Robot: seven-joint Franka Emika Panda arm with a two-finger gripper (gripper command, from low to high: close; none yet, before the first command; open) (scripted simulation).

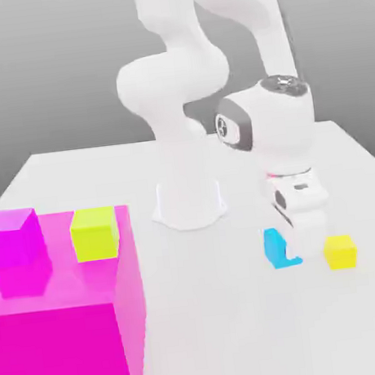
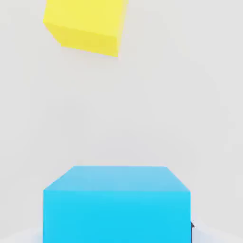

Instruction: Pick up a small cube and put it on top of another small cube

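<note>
The small cube [image 1: 274,247], plain cyan-blue, sits at table level on the exterior view's right. My gripper [image 1: 296,246] has come down over it and is shut on it, and the white hand hides part of the cube. In the hand view the same cyan cube [image 2: 116,204] looms large and close between the jaws. A small yellow cube [image 1: 340,251] rests on the table just beyond the gripper, a short gap away, and the hand view shows this yellow cube [image 2: 85,26] further off.
A large magenta block [image 1: 68,336] fills the exterior view's lower left. A lime-green cube [image 1: 94,232] and a magenta cube [image 1: 13,237] stand on top of it. The arm's white base [image 1: 188,203] stands mid-table behind the cubes.
</note>
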